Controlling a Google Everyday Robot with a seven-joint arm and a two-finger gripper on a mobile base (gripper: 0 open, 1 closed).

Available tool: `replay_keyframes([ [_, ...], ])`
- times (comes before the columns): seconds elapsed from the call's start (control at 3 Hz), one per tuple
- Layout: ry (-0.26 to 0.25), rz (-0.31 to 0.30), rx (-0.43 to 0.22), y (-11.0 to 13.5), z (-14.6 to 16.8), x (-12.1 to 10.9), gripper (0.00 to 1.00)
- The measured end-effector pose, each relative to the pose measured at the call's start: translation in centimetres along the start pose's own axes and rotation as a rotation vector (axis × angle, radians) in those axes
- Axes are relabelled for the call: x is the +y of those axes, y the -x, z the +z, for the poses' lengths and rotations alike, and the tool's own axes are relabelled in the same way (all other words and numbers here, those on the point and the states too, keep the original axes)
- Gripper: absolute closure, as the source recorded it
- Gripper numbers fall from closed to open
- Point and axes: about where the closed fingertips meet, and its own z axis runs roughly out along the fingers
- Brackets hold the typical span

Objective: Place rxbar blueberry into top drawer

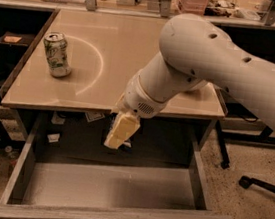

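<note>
We find the task part done: at left the green-and-white metal soda can (57,54) stands on the beige tabletop (111,42), and the wide shallow grey top drawer (108,217) below is open, its floor bare. At centre the pale two-finger gripper (122,130) hangs above the drawer's rear, closed on the dark navy-wrapped rxbar blueberry (112,123), a mere sliver at its left side; lowering and release remain.
</note>
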Motion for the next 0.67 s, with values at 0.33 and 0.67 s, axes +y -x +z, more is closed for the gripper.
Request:
replay_keyframes([
  [0.33,0.045,0.046,-0.055,-0.37,2.35,2.70,1.00],
  [0.67,0.045,0.046,-0.055,-0.37,2.35,2.71,1.00],
])
